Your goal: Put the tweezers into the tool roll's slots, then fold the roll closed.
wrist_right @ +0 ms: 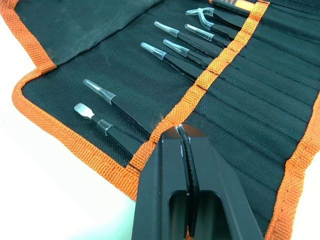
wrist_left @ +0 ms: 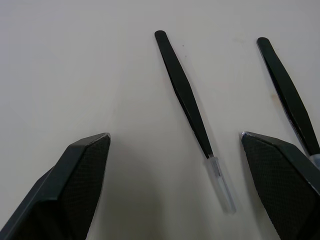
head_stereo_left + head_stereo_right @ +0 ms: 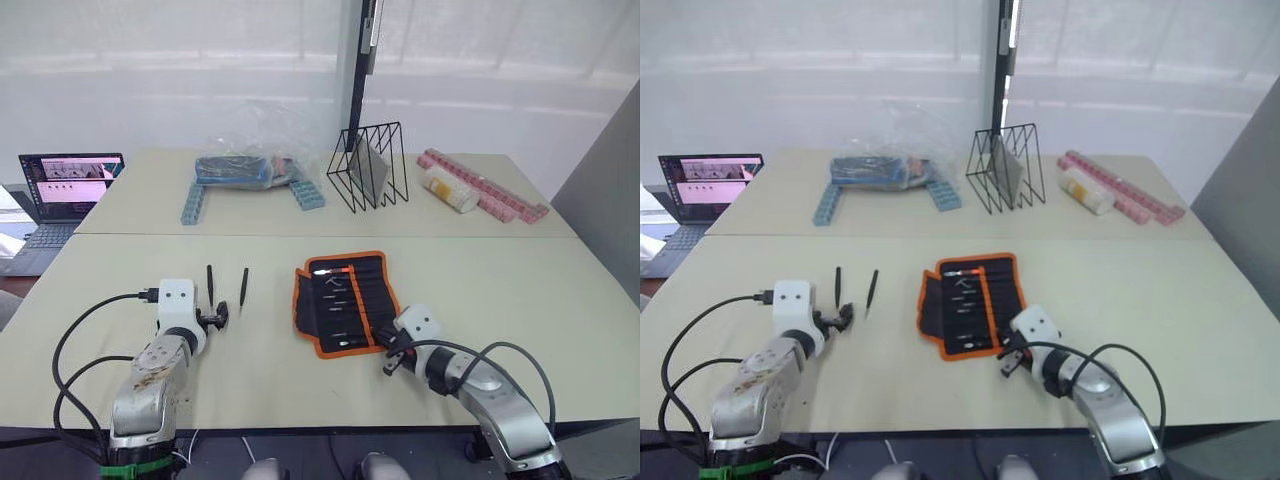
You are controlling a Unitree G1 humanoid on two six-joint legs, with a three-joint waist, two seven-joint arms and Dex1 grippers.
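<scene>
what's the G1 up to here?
It is loading tweezers into an open tool roll. Several tools already sit in the slots. The right gripper, fingers together, is at the roll's orange strip. The left gripper is open over one of two loose tweezers on the table. The roll is not folded yet.

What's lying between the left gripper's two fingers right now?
One tweezer lies on the bare table between the open left gripper's fingers, in the left wrist view, clear cap toward the gripper. A second tweezer runs beside one finger.
</scene>
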